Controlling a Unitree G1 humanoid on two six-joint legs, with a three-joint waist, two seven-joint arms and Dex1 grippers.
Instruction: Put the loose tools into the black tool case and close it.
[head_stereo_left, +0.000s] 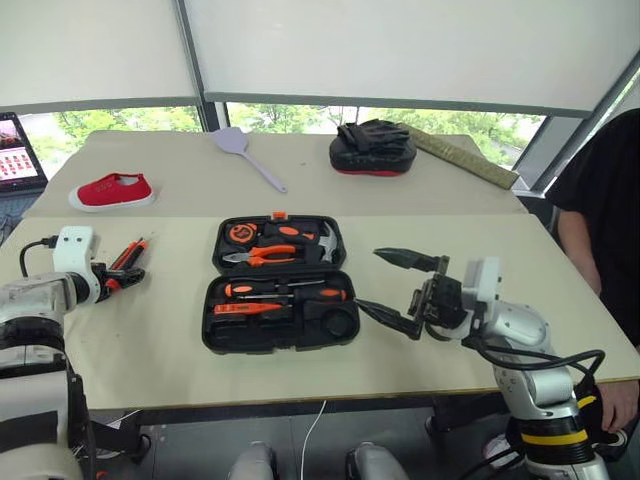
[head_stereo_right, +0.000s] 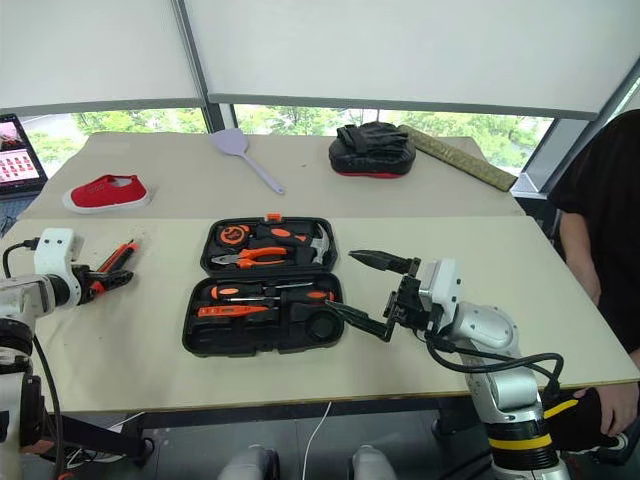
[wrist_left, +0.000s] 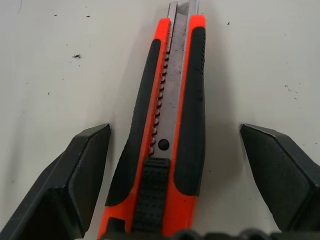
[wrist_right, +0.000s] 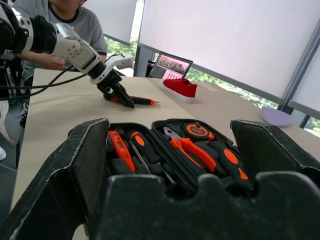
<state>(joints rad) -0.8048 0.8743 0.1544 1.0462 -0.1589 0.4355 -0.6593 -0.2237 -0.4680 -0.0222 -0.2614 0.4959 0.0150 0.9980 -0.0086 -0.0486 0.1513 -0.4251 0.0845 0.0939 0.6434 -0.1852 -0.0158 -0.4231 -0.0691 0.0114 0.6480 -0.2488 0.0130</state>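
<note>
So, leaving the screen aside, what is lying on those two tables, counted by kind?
Tool case: 1
Knife: 1
Shoe: 1
Spatula: 1
Mitt: 1
Long strip: 1
Total: 6

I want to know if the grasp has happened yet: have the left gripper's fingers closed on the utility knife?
No: the left gripper is open, its black fingers standing apart on either side of the utility knife, which lies on the table.
</note>
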